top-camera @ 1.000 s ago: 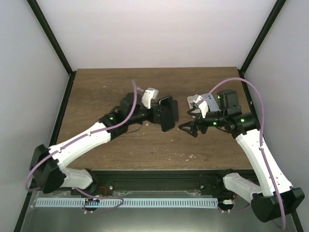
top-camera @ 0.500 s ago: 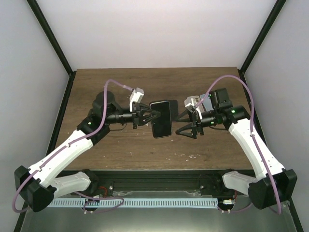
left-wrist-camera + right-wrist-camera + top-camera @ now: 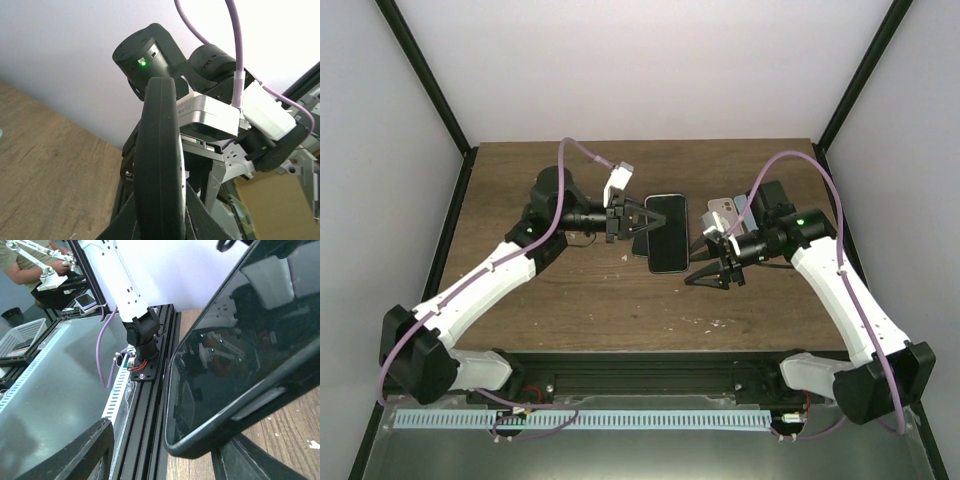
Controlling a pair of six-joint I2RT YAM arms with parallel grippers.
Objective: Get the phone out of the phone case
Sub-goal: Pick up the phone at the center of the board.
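Observation:
The phone, dark screen up inside its black phone case, hangs above the table's middle. My left gripper is shut on the case's left edge. In the left wrist view the case stands edge-on, with the left gripper closed tight on both sides of it. My right gripper sits just right of the phone, open. In the right wrist view the glossy screen fills the upper right, and its lower corner lies inside the right gripper. One finger is under the case edge, the other finger well apart.
The brown wooden table has white walls and black corner posts around it. A black rail and a slotted cable duct run along the near edge. Small white specks lie on the wood.
My left arm has swung the cased phone from tilted to flat and lifted it higher. The right gripper has come in beside the phone and its jaws have narrowed.

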